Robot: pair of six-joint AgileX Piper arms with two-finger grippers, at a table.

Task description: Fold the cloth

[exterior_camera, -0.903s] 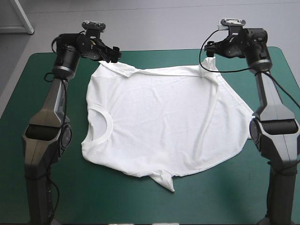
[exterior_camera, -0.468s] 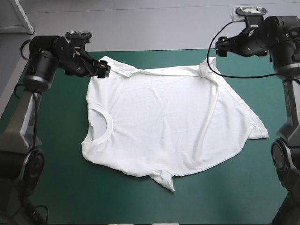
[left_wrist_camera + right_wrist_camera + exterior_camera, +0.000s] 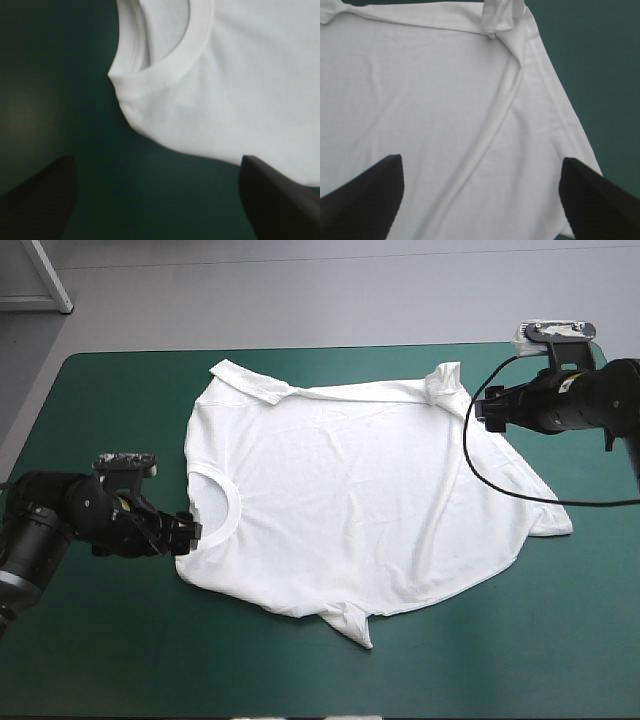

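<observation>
The white T-shirt (image 3: 350, 500) lies spread flat on the teal-green cover, collar (image 3: 225, 505) toward the table's left. My left gripper (image 3: 188, 532) is low at the shirt's left edge, just short of the shoulder beside the collar. In the left wrist view it (image 3: 157, 165) stands open over bare cover, with the collar (image 3: 185, 50) and shoulder edge (image 3: 150, 120) just ahead. My right gripper (image 3: 488, 412) hangs open above the shirt's right part. In the right wrist view it (image 3: 481, 160) is over white cloth (image 3: 420, 90), with a long ridge (image 3: 495, 120) ahead and a bunched sleeve (image 3: 500, 15) beyond.
A second sleeve (image 3: 350, 625) points toward the front edge. The shirt's hem corner (image 3: 558, 525) reaches toward the table's right edge. A broad band of teal-green cover (image 3: 130, 660) runs between the shirt and the table's front and left edges.
Both grippers have left the shirt's far corners. The left arm swung down toward the front, to the collar side. The right arm drew back to the right and nearer. The shirt lies still.
</observation>
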